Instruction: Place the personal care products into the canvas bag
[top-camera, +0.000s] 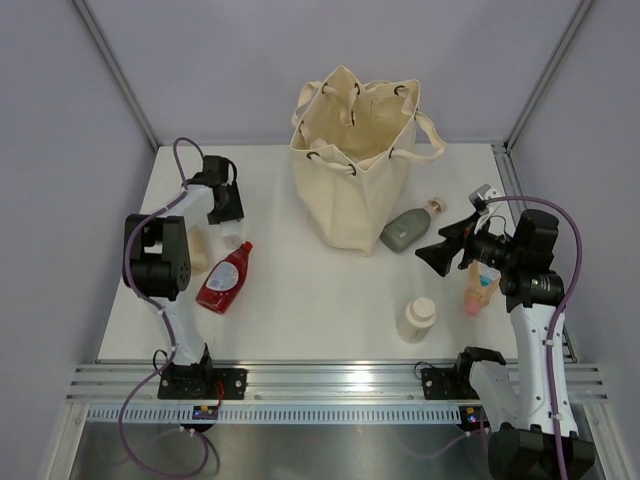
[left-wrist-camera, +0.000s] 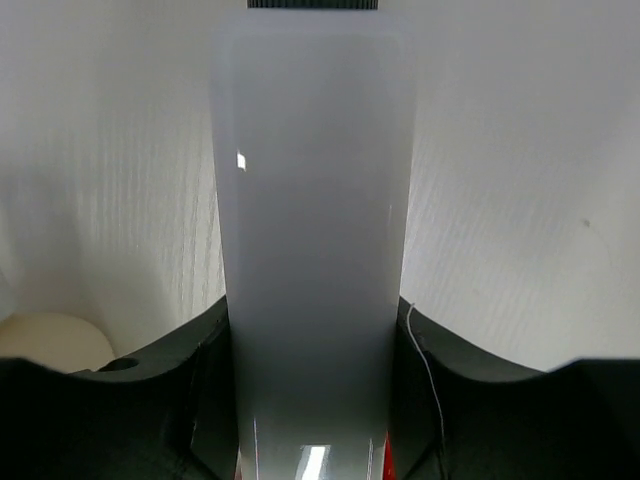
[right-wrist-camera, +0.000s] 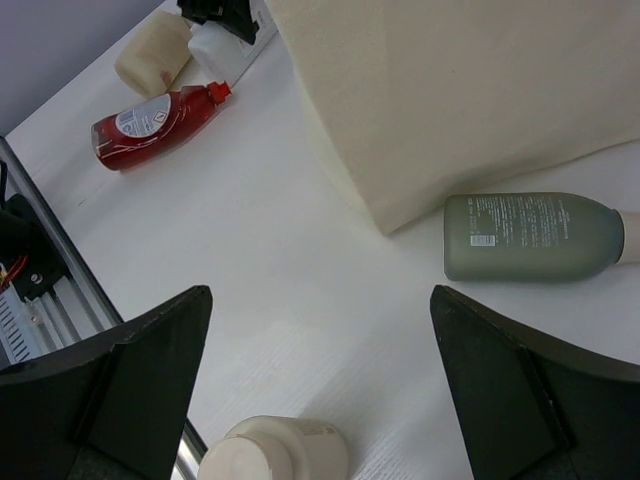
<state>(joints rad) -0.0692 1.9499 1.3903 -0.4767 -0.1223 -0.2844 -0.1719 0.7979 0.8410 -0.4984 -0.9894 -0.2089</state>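
Note:
The cream canvas bag (top-camera: 355, 160) stands open at the back middle of the table. My left gripper (top-camera: 228, 215) is shut on a white rectangular bottle (top-camera: 232, 238), which fills the space between the jaws in the left wrist view (left-wrist-camera: 312, 200). Beside it lie a red flat bottle (top-camera: 224, 278) and a beige bottle (top-camera: 198, 248). My right gripper (top-camera: 440, 252) is open and empty above the table. Below it in the right wrist view are a cream squat bottle (right-wrist-camera: 275, 450) and the grey-green bottle (right-wrist-camera: 530, 237), which lies against the bag (right-wrist-camera: 450, 90).
A clear bottle with pink (top-camera: 480, 292) lies under my right arm. The grey-green bottle (top-camera: 436, 206) lies right of the bag. The metal rail (top-camera: 320, 380) runs along the near edge. Grey walls close in the back and sides.

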